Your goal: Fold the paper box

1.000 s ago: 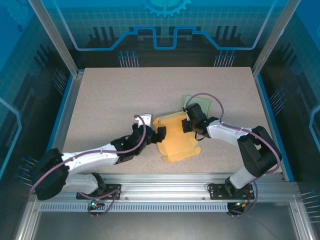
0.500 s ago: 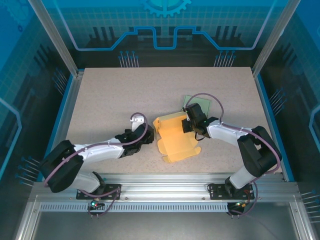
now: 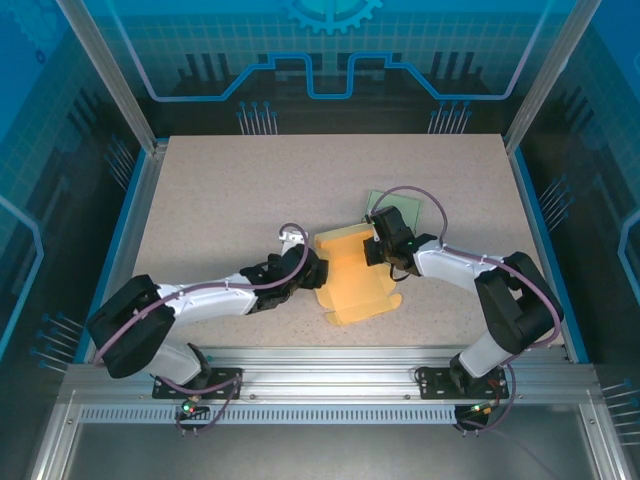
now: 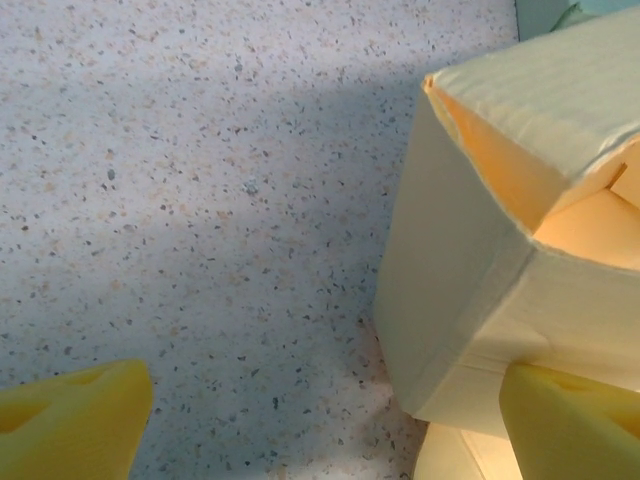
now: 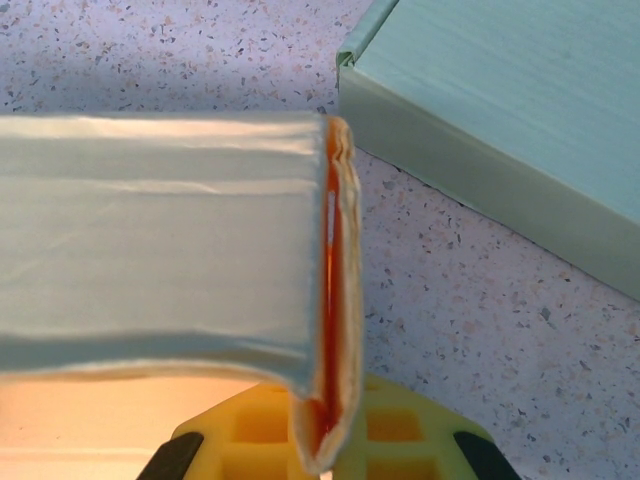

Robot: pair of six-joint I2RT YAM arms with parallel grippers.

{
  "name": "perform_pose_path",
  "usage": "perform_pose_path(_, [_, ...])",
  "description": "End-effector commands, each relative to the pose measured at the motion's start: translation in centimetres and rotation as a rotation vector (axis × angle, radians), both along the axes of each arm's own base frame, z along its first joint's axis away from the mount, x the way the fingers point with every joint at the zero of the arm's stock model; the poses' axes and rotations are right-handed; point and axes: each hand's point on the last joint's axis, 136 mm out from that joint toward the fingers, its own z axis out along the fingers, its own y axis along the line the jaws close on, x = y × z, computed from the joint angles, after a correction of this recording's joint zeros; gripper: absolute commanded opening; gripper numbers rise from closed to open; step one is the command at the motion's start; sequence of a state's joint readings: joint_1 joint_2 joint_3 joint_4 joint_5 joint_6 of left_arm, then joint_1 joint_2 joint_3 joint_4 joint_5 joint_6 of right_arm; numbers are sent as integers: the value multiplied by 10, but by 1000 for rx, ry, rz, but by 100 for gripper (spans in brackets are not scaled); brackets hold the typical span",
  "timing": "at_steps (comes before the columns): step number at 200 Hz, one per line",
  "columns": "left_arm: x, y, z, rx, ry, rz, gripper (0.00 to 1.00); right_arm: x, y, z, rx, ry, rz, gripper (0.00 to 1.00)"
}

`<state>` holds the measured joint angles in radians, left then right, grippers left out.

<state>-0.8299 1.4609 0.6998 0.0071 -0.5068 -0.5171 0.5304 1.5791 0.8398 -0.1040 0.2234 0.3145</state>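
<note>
Box [image 3: 352,285] is being reapproached by wide-spread left fingers [image 4: 570,428]; right fingers [image 5: 400,450] are pinching its far wall; folding is resuming.

Yellow paper box [image 3: 352,281], half-folded, walls partly up, mid-table.

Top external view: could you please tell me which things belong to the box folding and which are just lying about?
Job:
yellow paper box
left pincer, open beside it
right pincer, shut on its wall

Lying about:
pale green box
</note>
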Motion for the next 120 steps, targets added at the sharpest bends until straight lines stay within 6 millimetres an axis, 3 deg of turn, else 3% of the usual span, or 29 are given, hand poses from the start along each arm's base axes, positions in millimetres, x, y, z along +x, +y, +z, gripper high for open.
perform_pose_path(1, [6,-12,2,-2,-11,-30,89,4,12,5,24,-5,19,0])
perform_pose_path(50, [28,-28,9,24,-95,-55,81,4,12,5,25,-5,19,0])
perform_pose_path(95, [47,-18,3,120,-144,46,72,3,13,4,30,-2,23,0])
perform_pose_path(110, [52,-16,1,155,-152,73,66,3,14,5,30,-3,25,0])
perform_pose_path(120, [55,-16,0,177,-153,84,56,3,14,5,31,-4,26,0])
